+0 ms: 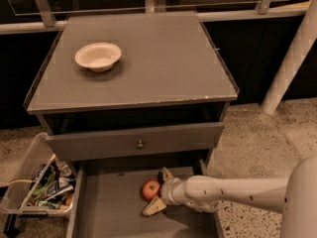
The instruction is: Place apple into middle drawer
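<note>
At far left, a clear plastic bin [20, 182] of mixed packets sits on the floor beside a grey cabinet. On the cabinet's flat grey counter [163, 58], a shallow white bowl [97, 56] stands near the left rear corner. Below the counter is a shut grey drawer front with a small round metal knob [140, 144]. Under that, the wide grey middle drawer [109, 212] is pulled out. The round red-orange apple [150, 189] rests on its flat floor, toward the right side. The claw [155, 193] reaches into the drawer from the right, spread wide, with one finger behind the apple and one in front. Its white arm [237, 192] runs off to the right. A white pillar [292, 58] leans at far right.
</note>
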